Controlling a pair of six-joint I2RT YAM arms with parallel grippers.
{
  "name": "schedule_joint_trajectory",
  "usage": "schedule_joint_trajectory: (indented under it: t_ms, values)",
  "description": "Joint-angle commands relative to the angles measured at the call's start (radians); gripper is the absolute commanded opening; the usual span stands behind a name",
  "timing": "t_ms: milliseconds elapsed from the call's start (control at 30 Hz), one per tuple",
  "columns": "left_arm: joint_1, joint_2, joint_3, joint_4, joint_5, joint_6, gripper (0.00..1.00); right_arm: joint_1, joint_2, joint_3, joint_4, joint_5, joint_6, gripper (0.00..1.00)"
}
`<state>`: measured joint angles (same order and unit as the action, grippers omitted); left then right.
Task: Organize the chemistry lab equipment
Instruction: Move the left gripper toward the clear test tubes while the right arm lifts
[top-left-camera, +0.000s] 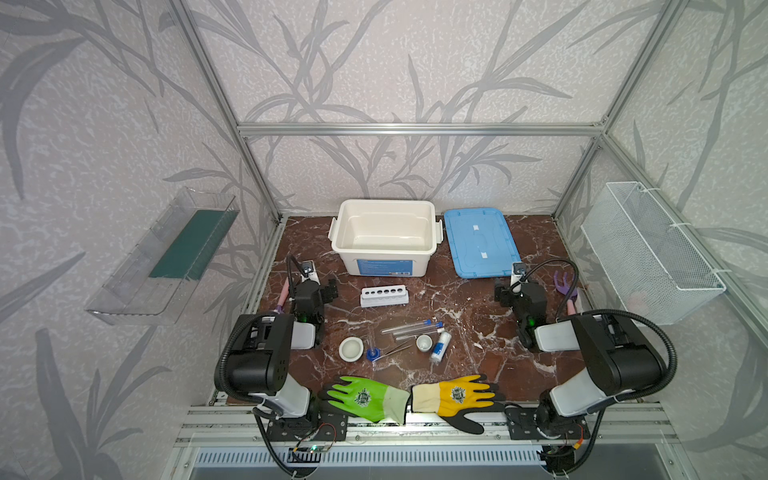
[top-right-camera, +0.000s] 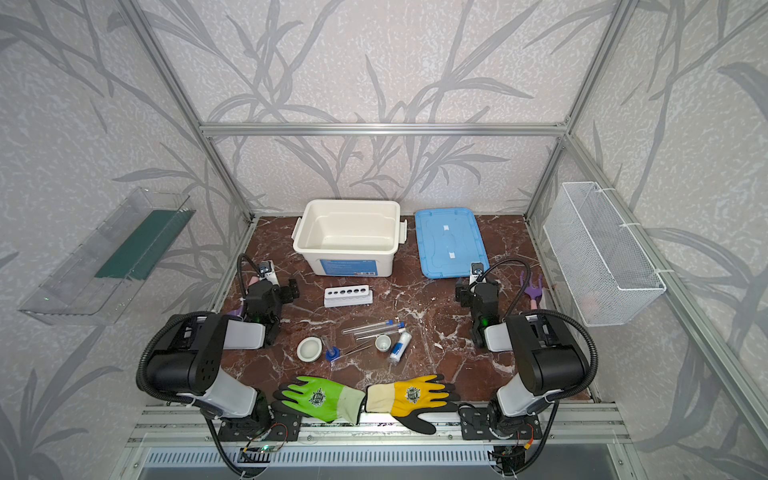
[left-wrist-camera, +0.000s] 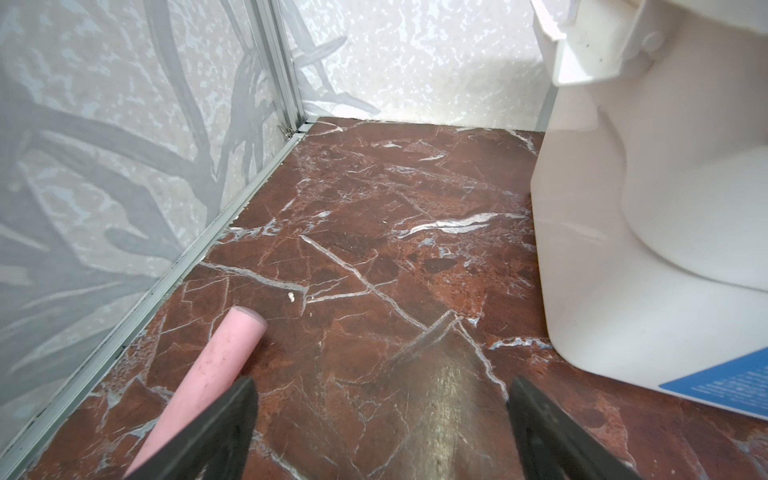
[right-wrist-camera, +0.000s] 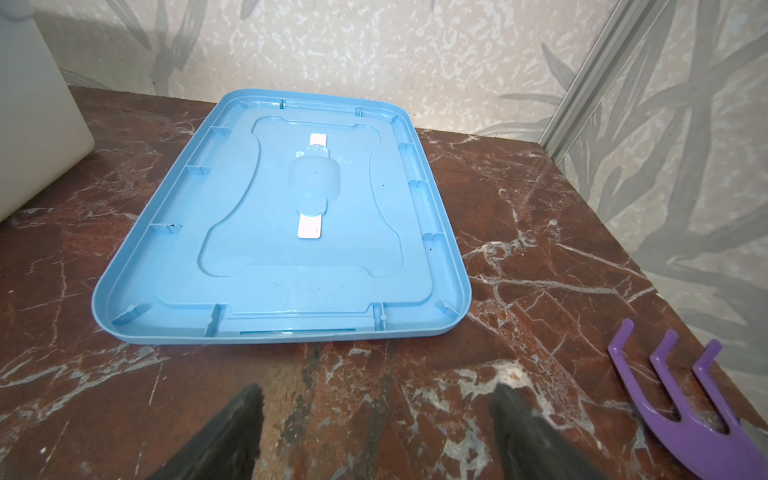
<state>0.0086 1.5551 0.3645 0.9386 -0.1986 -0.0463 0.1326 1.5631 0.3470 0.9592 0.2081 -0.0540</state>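
The white six-hole rack (top-left-camera: 384, 296) stands empty mid-table. Nearer the front lie clear capped test tubes (top-left-camera: 409, 327), metal tweezers (top-left-camera: 397, 349), a wide white dish (top-left-camera: 351, 348), a smaller white dish (top-left-camera: 424, 342), a blue-based clear cylinder (top-left-camera: 372, 352) and a white blue-labelled bottle (top-left-camera: 441, 345). My left gripper (top-left-camera: 330, 291) (left-wrist-camera: 380, 386) hovers left of the rack, open over bare marble. My right gripper (top-left-camera: 500, 293) (right-wrist-camera: 376, 392) is open too, right of the rack and just short of the blue lid (right-wrist-camera: 282, 216). Neither holds anything.
A white bin (top-left-camera: 384, 237) stands open at the back, its blue lid (top-left-camera: 480, 243) flat beside it. A green glove (top-left-camera: 365, 397) and a yellow glove (top-left-camera: 457, 397) lie at the front edge. A purple rake (right-wrist-camera: 685, 395) and a pink handle (left-wrist-camera: 208, 374) lie by the side walls.
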Motion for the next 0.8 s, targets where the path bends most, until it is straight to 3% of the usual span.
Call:
schedule_joint_trajectory:
  t_ms: [0,133,267,467,633,767]
  values:
    - [0.002,-0.103,-0.014,-0.042,-0.076,-0.029,0.9,0.002,-0.109,0.036,-0.106,0.009,-0.003,0.83]
    - [-0.008,-0.245,0.027,-0.227,-0.152,-0.035,0.85,0.021,-0.248,0.043,-0.27,0.063,0.029,0.82]
    - [-0.035,-0.381,0.088,-0.376,-0.107,-0.016,0.8,0.068,-0.385,0.087,-0.447,0.111,0.068,0.82]
    - [-0.187,-0.447,0.257,-0.577,-0.066,0.087,0.72,0.111,-0.527,0.147,-0.667,0.055,0.129,0.82]
    - [-0.332,-0.417,0.449,-0.849,0.087,0.152,0.71,0.117,-0.562,0.224,-0.82,-0.088,0.161,0.81]
    - [-0.444,-0.44,0.489,-0.966,0.211,0.162,0.67,0.127,-0.571,0.263,-0.884,-0.127,0.179,0.81]
